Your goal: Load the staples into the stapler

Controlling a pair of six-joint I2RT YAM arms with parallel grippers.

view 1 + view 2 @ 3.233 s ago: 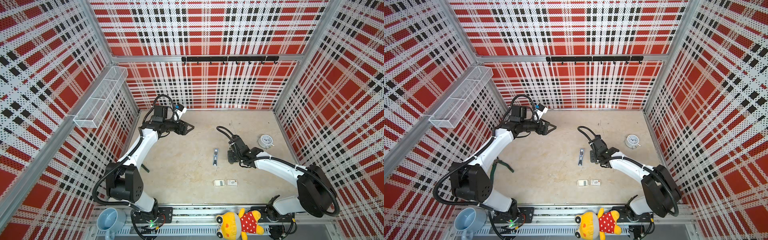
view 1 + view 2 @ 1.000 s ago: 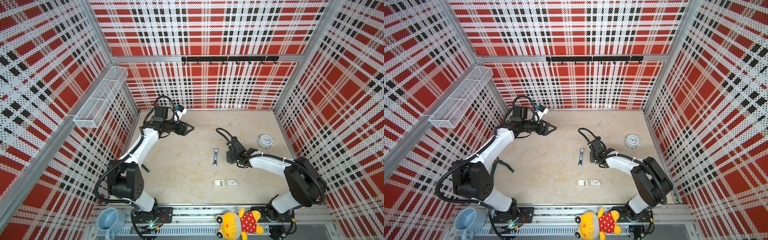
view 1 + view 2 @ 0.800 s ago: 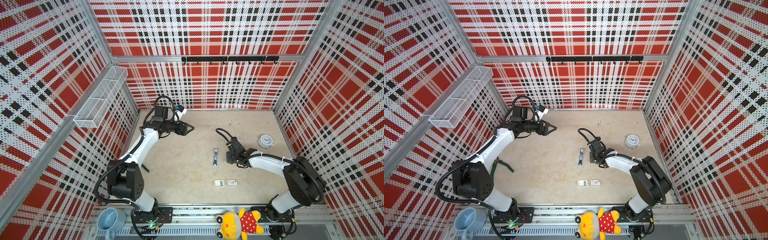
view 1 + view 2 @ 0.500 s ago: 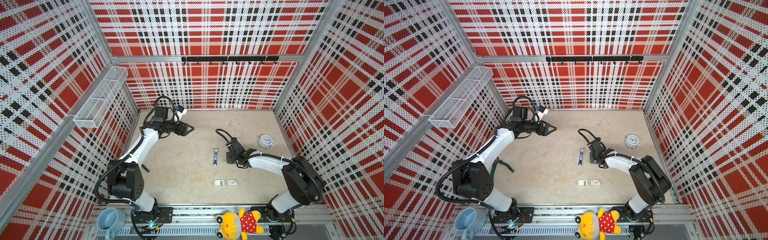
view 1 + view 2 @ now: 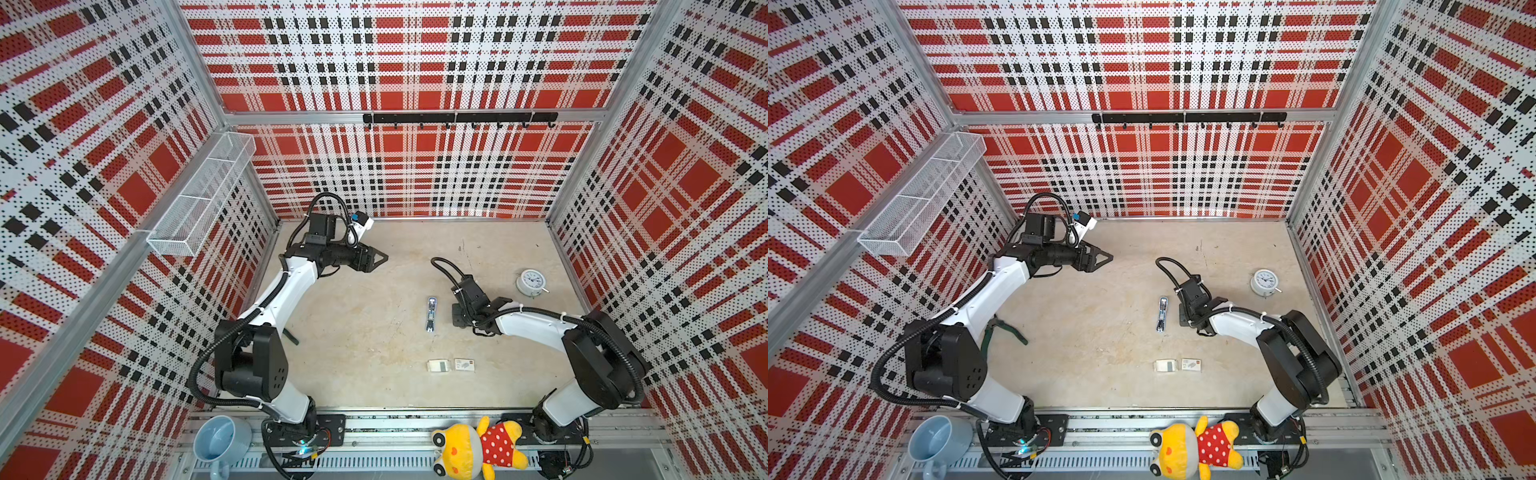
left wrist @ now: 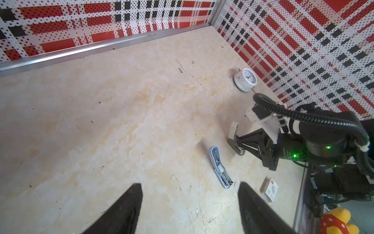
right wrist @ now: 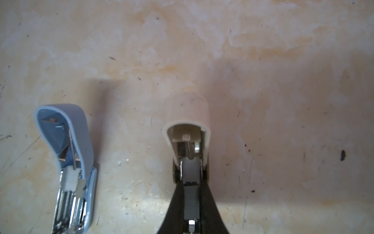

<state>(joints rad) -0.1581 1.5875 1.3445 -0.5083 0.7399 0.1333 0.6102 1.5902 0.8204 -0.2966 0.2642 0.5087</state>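
On the counter (image 5: 365, 340), the left claw (image 5: 384, 258) hovers near the back wall, jaws apart and holding nothing. The right claw (image 7: 191, 182) is clamped on a beige stapler (image 7: 188, 113). The light-blue stapler (image 5: 431, 313) lies opened just beside it, on the left arm's side. The staples (image 5: 443, 366) sit nearer the front edge, apart from both claws.

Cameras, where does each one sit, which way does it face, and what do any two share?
Top views: overhead, looking down at the whole table; both arms show, with left claw and right claw.
Left wrist: on the left arm, facing across the table toward the right arm; its own open claw shows.
Right wrist: on the right arm, looking down along its claw, shut on the beige stapler.
Shared: every view shows the open blue stapler.
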